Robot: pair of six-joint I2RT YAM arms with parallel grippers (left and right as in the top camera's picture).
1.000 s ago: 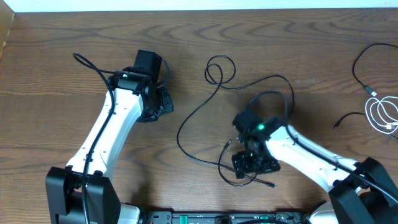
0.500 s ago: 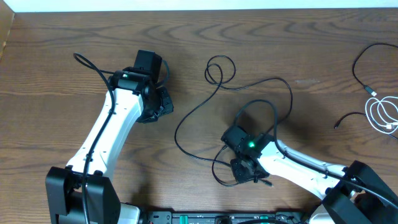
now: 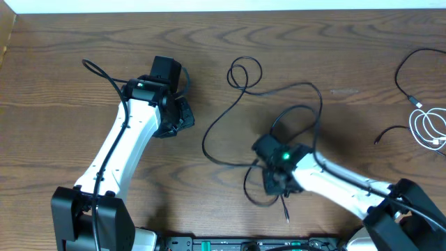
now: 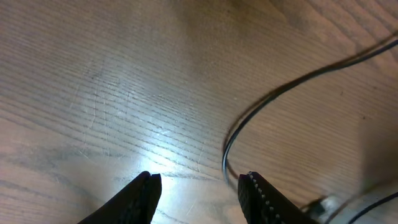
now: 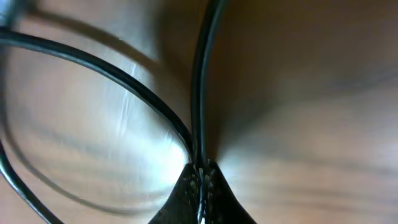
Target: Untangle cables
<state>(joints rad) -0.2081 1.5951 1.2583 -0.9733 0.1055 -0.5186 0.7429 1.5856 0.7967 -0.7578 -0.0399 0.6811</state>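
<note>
Now the right gripper (image 5: 200,180) is clamped on the black cable (image 5: 199,93), its slack trailing toward eleven o'clock. Left gripper (image 4: 199,190) hangs agape, farther off. White cable (image 3: 420,132) sits coiled at three.

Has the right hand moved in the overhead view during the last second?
Yes. The right hand turned slightly and closed, holding the black cable.

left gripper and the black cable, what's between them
Only bare table, seen in the overhead view: nothing lies between the left gripper and the black cable's nearest curve.
</note>
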